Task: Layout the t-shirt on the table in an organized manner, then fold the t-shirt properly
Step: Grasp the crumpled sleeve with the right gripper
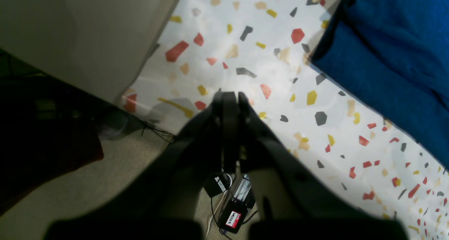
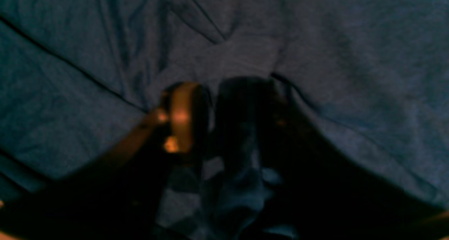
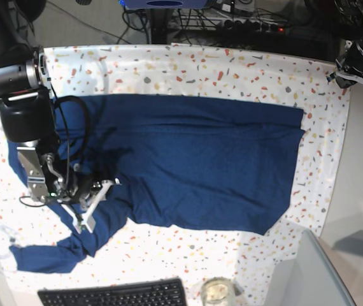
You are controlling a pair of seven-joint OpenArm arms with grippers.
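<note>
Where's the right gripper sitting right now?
In the base view the right gripper is at the left, down on the t-shirt near its lower-left sleeve, above the black keyboard at the table's near edge.

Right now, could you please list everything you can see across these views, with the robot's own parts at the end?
t-shirt: one, dark navy, spread across the middle of the table, one sleeve trailing toward the near left corner in the base view.
table: one, white cloth with red, orange, grey and yellow flecks, under the shirt.
keyboard: one, black, at the near edge.
jar: one, clear glass, beside the keyboard at the near edge.
cables: several, dark, on the floor beyond the far edge.
right gripper: one, black, down on the shirt fabric near the sleeve.
left gripper: one, black, shut, over the table's bare corner, off the shirt.
</note>
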